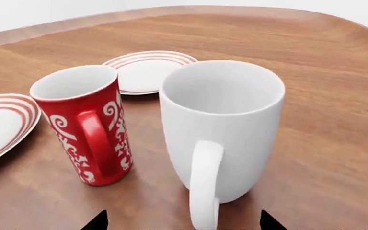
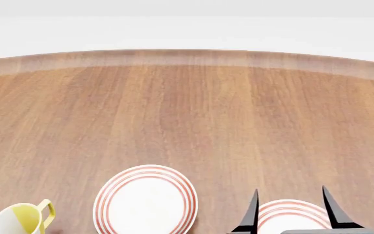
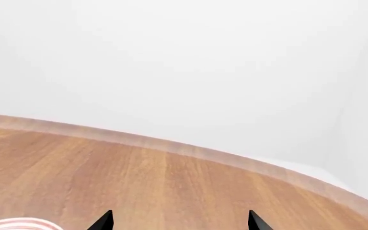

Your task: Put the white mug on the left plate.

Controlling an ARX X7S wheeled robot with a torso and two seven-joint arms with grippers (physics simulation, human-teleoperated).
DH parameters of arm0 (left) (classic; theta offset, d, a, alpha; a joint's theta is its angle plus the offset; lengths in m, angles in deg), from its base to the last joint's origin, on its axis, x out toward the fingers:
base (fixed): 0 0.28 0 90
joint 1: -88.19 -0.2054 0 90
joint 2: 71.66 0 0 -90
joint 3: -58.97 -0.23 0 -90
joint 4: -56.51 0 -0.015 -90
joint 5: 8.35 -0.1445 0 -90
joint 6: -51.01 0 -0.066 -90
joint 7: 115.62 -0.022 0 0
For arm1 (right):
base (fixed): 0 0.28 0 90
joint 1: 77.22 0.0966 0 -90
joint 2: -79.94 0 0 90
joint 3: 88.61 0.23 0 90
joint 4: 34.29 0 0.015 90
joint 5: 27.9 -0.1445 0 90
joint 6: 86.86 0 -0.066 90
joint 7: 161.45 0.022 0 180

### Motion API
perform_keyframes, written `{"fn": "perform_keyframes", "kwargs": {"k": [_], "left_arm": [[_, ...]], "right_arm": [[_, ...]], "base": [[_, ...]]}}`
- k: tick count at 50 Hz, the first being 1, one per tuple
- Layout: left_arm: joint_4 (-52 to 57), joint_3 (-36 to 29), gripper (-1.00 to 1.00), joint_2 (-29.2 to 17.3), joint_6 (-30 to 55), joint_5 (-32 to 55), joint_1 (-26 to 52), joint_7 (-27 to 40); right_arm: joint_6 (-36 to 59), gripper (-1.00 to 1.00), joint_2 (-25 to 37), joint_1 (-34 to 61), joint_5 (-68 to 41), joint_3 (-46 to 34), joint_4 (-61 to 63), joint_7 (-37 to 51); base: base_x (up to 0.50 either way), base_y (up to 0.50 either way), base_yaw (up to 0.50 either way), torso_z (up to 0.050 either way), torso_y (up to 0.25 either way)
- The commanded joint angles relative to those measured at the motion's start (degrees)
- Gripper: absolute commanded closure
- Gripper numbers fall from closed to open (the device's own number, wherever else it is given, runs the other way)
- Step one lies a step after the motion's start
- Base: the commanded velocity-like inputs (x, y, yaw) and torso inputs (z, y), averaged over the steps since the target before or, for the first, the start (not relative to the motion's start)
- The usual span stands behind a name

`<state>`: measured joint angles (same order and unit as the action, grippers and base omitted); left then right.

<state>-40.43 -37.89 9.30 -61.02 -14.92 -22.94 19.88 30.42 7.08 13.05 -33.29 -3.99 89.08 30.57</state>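
The white mug (image 1: 222, 120) stands upright on the wooden table, tall and plain, its loop handle (image 1: 204, 187) turned toward my left gripper (image 1: 182, 221). That gripper is open, and the handle reaches down between its two dark fingertips (image 1: 98, 221). The left plate (image 2: 145, 202), white with red rings, lies near the front of the head view. The white mug and my left gripper are out of the head view. My right gripper (image 2: 292, 210) is open and empty, hanging over the other ringed plate (image 2: 284, 210).
A red patterned mug (image 1: 85, 122) stands close beside the white mug. Two ringed plates (image 1: 147, 69) (image 1: 2, 122) lie beyond them. A small yellow mug with white inside (image 2: 19, 219) sits at the front left. The table's rounded edge (image 2: 187, 57) runs along the back.
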Motion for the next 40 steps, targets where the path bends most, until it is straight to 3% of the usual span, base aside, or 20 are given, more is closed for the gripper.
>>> {"fn": "perform_keyframes", "kwargs": {"k": [1,40], "left_arm": [[-3.2,-1.12,-1.0,-0.04,-0.87,-0.06,1.42,0.94],[-2.02,-4.51,-1.0,-0.87,-0.21,1.84,1.77,2.38]], "right_arm": [[0.1,-1.0,0.14,-0.07,-0.44,0.23,0.29,0.31],[-1.34,-1.0,0.54,-0.26,-1.7,0.31,-0.65,0.85]], "base": [[0.0,0.0,0.0,0.0,0.0],[0.0,0.0,0.0,0.0,0.0]]}}
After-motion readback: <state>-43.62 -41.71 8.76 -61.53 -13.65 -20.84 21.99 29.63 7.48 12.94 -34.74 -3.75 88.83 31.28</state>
